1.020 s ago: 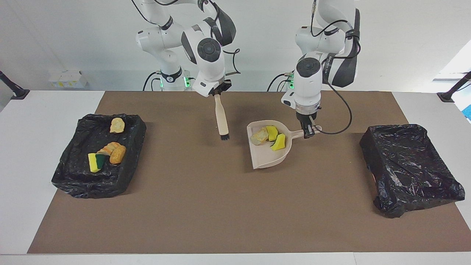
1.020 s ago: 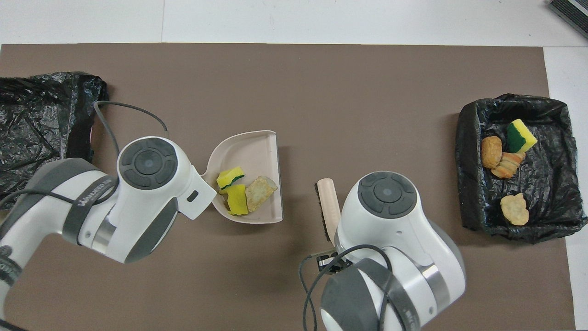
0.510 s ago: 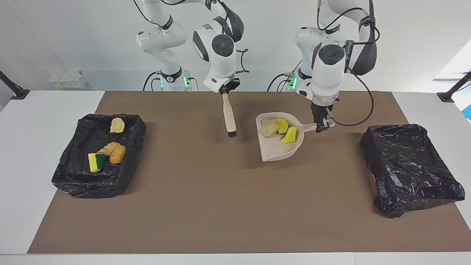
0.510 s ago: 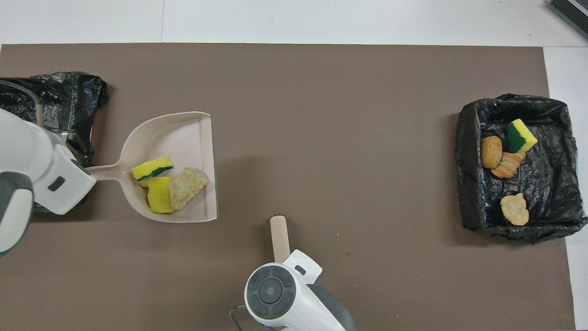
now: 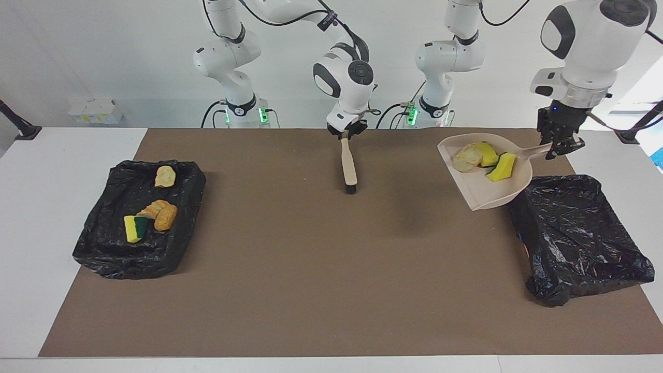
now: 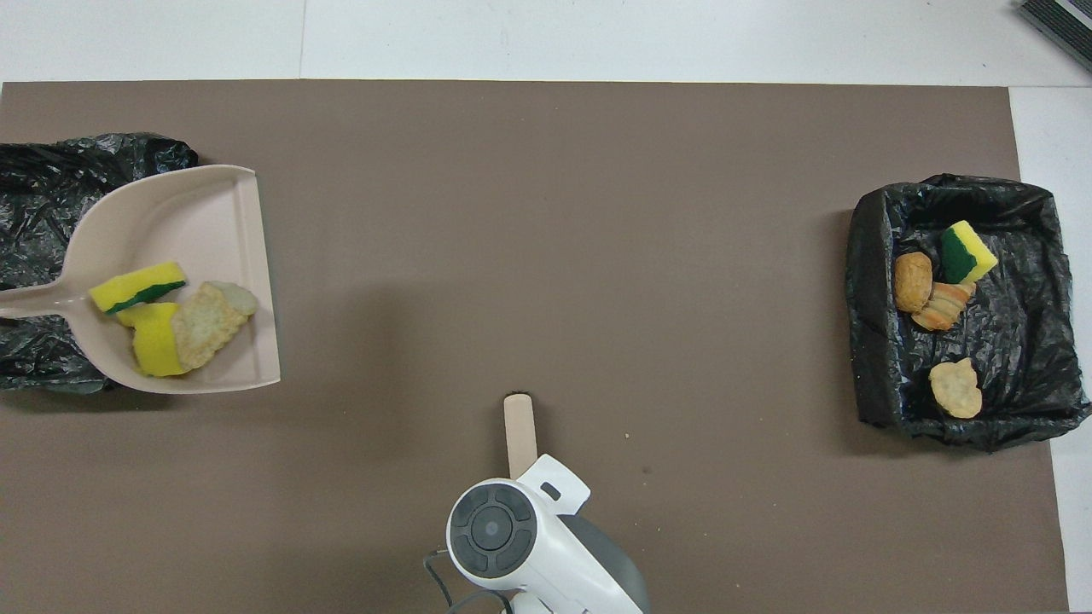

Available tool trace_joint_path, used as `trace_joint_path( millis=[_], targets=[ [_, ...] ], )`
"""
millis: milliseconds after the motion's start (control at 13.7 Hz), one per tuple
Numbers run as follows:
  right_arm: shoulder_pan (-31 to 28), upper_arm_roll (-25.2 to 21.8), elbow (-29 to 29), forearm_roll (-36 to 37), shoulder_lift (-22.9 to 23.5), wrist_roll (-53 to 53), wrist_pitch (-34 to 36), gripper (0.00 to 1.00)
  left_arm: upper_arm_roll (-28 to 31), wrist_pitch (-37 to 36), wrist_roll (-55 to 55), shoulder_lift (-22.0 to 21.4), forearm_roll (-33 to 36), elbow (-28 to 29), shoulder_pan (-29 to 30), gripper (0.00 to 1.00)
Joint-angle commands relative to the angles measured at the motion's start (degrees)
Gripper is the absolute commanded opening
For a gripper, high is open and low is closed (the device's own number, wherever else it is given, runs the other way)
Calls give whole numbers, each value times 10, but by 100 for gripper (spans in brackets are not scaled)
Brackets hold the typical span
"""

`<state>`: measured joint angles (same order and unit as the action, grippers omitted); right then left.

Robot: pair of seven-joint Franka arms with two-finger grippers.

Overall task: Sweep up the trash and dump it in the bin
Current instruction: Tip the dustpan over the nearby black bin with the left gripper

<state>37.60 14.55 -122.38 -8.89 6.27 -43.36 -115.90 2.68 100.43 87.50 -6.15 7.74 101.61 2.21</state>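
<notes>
Left end effector point(image 5: 559, 147), upper right of the facing view: clamped on the handle tip of the beige dustpan point(image 5: 489, 189), which is held in the air, tilted, over the edge of the black-lined bin point(image 5: 580, 233) at the left arm's end of the worktop point(image 5: 331, 290). Dustpan contents: three pieces of trash, namely a yellow-and-green sponge point(image 5: 501, 167), a yellow sponge piece point(image 5: 487, 153) and a pale tan bread-like lump point(image 5: 467, 157), spread across the pan, the bread-like lump nearest the front lip. That bin shows nothing but its black liner. Right end effector point(image 5: 346, 133), upper centre of the facing view: holds the beige black-bristled brush point(image 5: 348, 166) by its handle end, bristles pointing down, over the brown mat point(image 5: 290, 248); how far its fingers are closed cannot be told. Second black-lined bin point(image 5: 140, 217), left of the facing view, at the right arm's end: contains a yellow-and-green sponge piece point(image 5: 134, 228), two orange-brown lumps point(image 5: 160, 213) touching one another, and a pale tan lump point(image 5: 165, 176) apart, nearer the robots.
</notes>
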Motion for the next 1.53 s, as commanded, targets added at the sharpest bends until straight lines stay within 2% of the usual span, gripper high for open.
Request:
trace_joint_path(
  millis=[0, 146, 291, 510, 656, 802, 947, 1166, 1239, 1312, 1457],
  targets=[
    [-23, 2, 46, 12, 1, -11, 47, 100, -1, -24, 98, 40, -63, -87, 85, 0],
    [-62, 3, 95, 21, -4, 0, 101, 100, 0, -52, 119, 76, -64, -134, 125, 0],
    [-97, 2, 146, 24, -5, 44, 156, 100, 2, -56, 148, 97, -62, -158, 148, 0],
    [-164, 3, 227, 55, -4, 156, 244, 100, 2, -54, 190, 152, -44, -217, 184, 0],
    [-206, 3, 267, 72, -3, 217, 284, 100, 2, -30, 202, 177, -15, -230, 197, 0],
    [-259, 0, 292, 74, -5, 270, 287, 100, 0, 11, 213, 197, 4, -236, 215, 0],
    [-317, 0, 309, 75, -7, 315, 287, 100, 0, 60, 217, 217, 54, -237, 218, 0],
    [-365, -14, 312, 93, -16, 372, 276, 100, 0, 129, 207, 238, 124, -232, 210, 0],
    [-375, -16, 311, 125, -16, 402, 270, 100, 0, 149, 204, 238, 141, -230, 210, 0],
    [-386, -18, 311, 151, -17, 434, 259, 100, 0, 161, 189, 239, 168, -221, 208, 0],
    [-411, -25, 312, 157, -17, 448, 248, 100, -1, 172, 108, 239, 246, -199, 191, 0]
  ],
)
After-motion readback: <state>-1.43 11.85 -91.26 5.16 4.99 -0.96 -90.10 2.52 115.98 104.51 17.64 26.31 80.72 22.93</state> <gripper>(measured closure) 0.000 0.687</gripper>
